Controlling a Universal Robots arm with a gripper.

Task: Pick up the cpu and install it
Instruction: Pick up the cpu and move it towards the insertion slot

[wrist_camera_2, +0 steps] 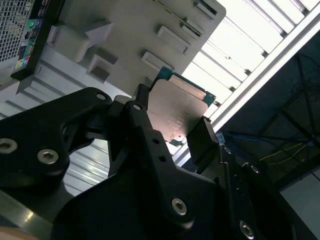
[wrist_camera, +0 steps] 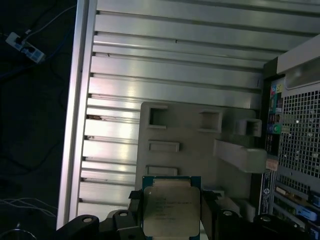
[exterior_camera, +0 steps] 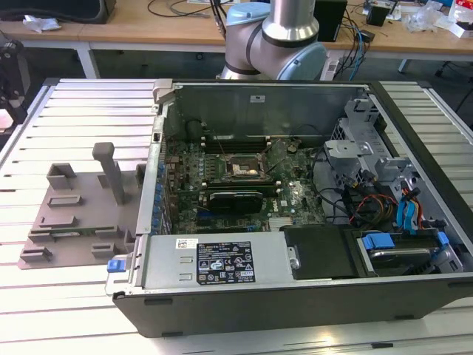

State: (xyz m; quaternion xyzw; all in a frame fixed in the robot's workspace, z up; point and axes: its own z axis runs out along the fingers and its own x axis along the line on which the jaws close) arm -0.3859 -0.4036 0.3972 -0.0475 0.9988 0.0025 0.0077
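First wrist view showed your claw (wrist_camera: 171, 200) pinching the cpu (wrist_camera: 171, 215) by its edges, over the tray (wrist_camera: 200, 150) on the worktop (wrist_camera: 175, 65): pick-up looked done, install not yet, and the socket (exterior_camera: 244, 168) would demand level, square alignment.

Robotics lab (cable-strewn benches (exterior_camera: 148, 29), slatted aluminium table (exterior_camera: 74, 103))

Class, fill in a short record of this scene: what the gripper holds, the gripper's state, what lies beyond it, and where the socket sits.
Held item: cpu, metal top facing the camera in both wrist views
Gripper: gripper shut on two opposite edges of the cpu
Beyond it: grey holder tray on the slatted table
Socket: socket inside the open computer case
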